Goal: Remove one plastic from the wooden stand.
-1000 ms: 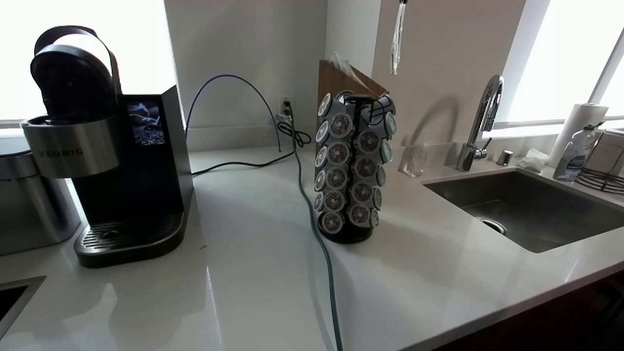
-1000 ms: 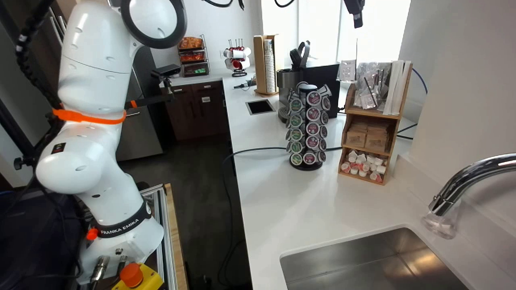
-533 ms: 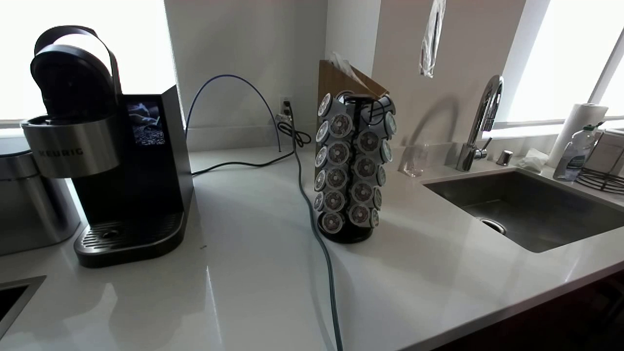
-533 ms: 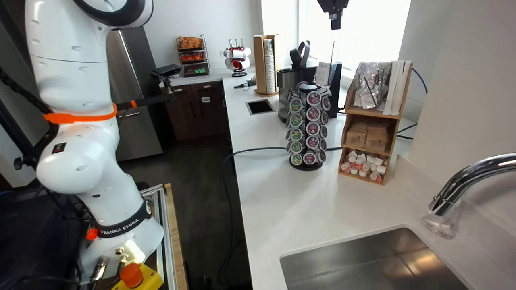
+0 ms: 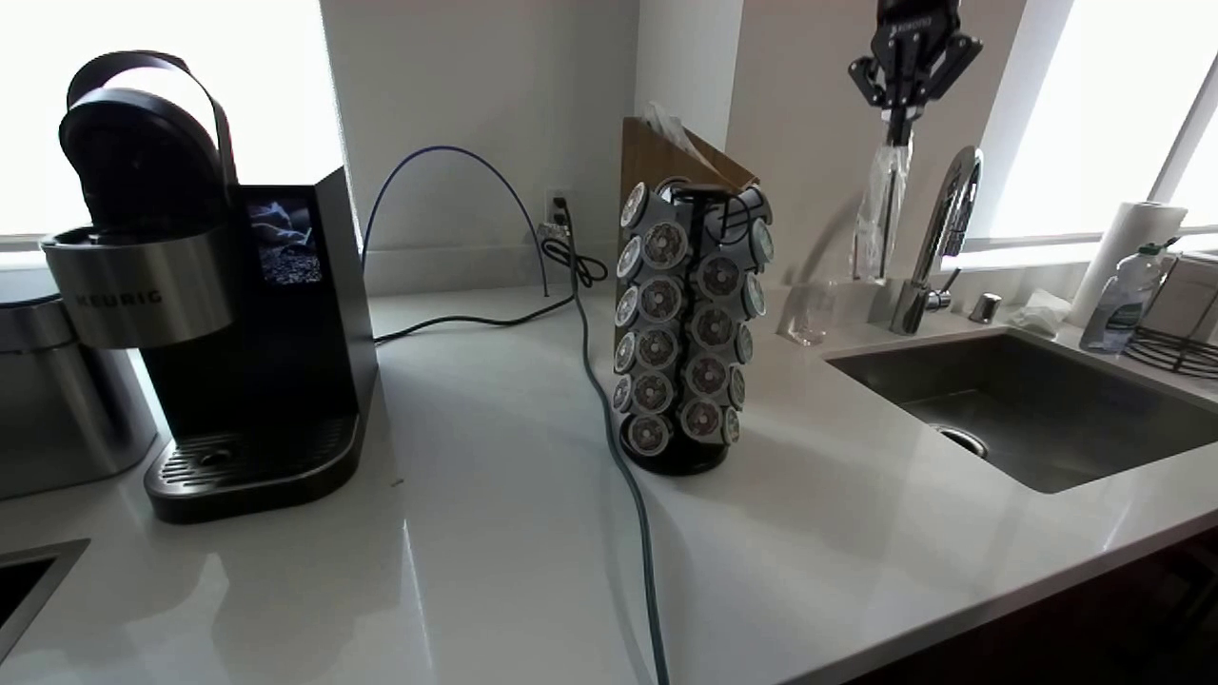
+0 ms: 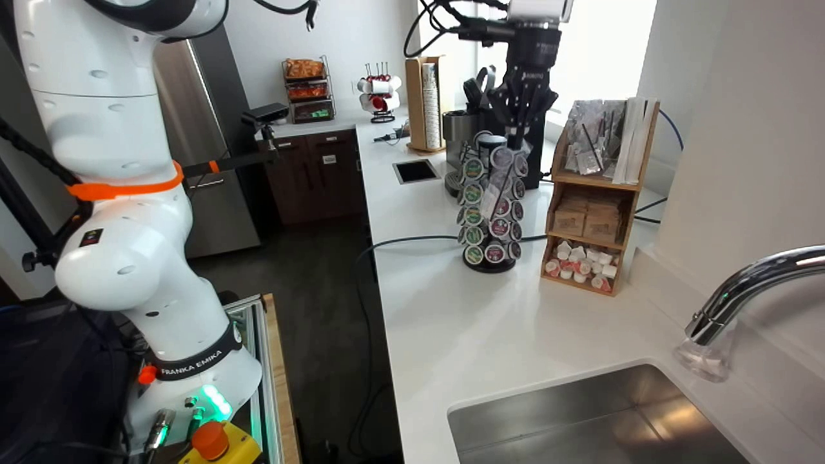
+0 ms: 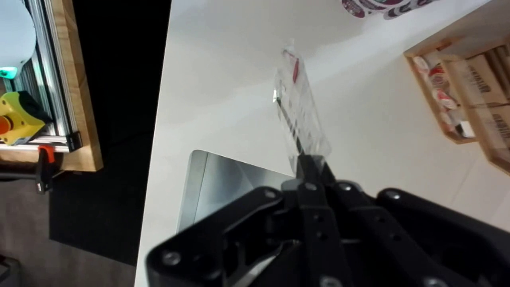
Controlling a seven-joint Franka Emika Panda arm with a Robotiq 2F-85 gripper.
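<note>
The hand (image 5: 897,134) points downward in both exterior views, its jaws narrow and pinching the upper end of the plastic (image 5: 880,214), a long clear packet hanging slightly tilted beneath. In the wrist view a dark strip (image 7: 291,129) shows inside it. The plastic is apart from the wooden stand (image 6: 596,181), which is to the hand's right in the wrist view; other clear packets (image 6: 588,158) fill its top compartment. In that view the sink (image 6: 567,403) lies left of the hand, set into the bench (image 6: 438,335). Past the plastic's free end stands the pod rack (image 5: 677,460), and beyond that the coffee machine (image 5: 266,352).
</note>
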